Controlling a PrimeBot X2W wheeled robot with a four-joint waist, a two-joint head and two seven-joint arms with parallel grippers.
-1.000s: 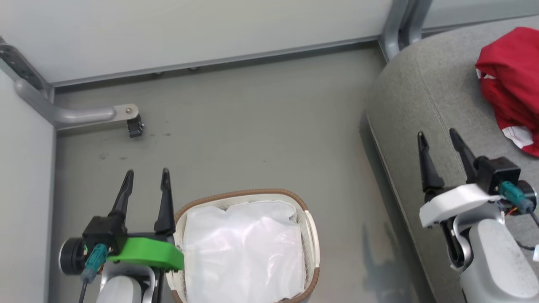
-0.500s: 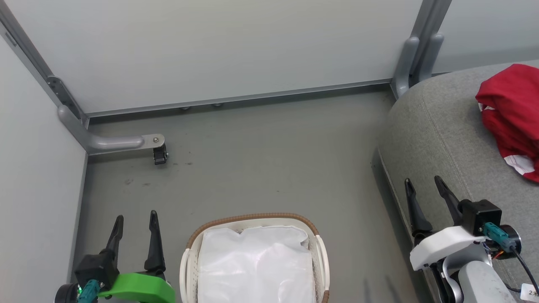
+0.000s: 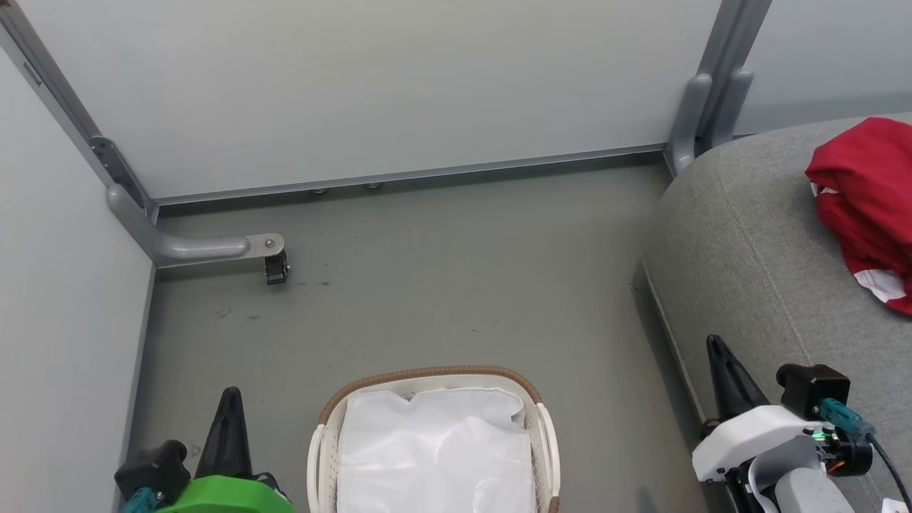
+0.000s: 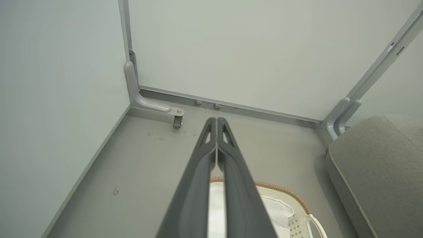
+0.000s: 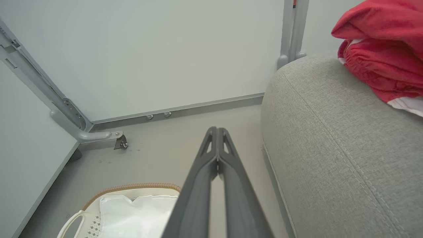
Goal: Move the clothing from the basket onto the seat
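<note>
Head view: crumpled red clothing (image 3: 869, 192), white trim.

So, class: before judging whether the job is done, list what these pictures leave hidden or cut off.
Basket: in the head view its near part is cut off by the bottom edge; in the left wrist view the shut left end effector covers part.
Anything under the white liner: the liner hides it.
Clothing: cut by the right edge in the head and right wrist views; garments cannot be counted.
Seat: runs off the right edge.
</note>
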